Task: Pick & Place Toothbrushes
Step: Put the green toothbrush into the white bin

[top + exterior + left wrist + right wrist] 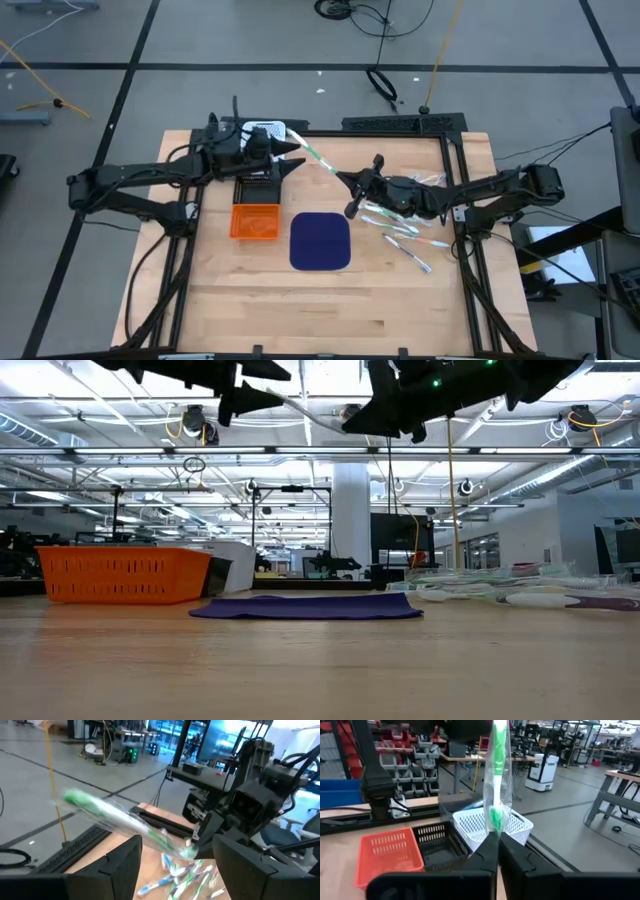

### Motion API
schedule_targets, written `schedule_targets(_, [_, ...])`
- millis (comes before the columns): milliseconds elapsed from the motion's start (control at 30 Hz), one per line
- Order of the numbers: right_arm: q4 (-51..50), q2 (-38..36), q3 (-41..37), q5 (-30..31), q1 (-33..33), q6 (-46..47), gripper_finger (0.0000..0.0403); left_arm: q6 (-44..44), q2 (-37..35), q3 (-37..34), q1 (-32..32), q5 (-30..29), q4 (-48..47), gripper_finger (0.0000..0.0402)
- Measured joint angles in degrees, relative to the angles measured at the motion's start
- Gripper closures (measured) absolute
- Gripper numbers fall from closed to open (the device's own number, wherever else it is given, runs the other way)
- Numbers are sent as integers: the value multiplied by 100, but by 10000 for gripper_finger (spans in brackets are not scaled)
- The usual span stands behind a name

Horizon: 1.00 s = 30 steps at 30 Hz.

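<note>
My right gripper [346,181] [498,838] is shut on a green and white toothbrush in a clear wrapper [318,155] [498,775], raised over the table between the baskets and the pile. My left gripper [294,153] [177,847] is open and faces it. The toothbrush's [125,820] free half passes in front of its fingertips; I cannot tell whether they touch it. More toothbrushes [402,222] [182,877] lie in a loose pile on the table under the right arm. My right gripper pinches the wrapped toothbrush by its near end [495,820] between the two fingers, coming level from the table's right. The toothbrush sticks out past the fingertips toward the far left, lifted clear of the table. Its free green end [76,798] lies by the left gripper.
A white basket [266,130], a black basket [258,182] and an orange basket [255,221] stand in a row under the left arm. A dark blue mat [320,241] lies flat at mid-table. Bare wood stretches along the near edge.
</note>
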Motion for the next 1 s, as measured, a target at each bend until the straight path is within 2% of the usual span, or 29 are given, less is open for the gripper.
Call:
schedule_targets(233, [57, 2, 0, -26, 108, -19, 403, -7, 559, 0, -103, -6, 762, 156])
schedule_targets(333, [33, 2, 0, -33, 110, -44, 403, -98, 769, 0, -135, -5, 1046, 169])
schedule_targets(433, [12, 2, 0, -31, 110, -64, 403, -153, 826, 0, -133, -4, 1069, 214])
schedule_targets(600, [-42, 2, 0, -25, 110, -66, 403, -176, 857, 0, -133, 33, 970, 349])
schedule_targets(667, [-61, 2, 0, -10, 105, -67, 402, -170, 848, 0, -149, 58, 1013, 385])
schedule_targets(1000, [-331, 4, 4, -30, 58, -89, 387, -202, 833, 0, -136, 1, 863, 395])
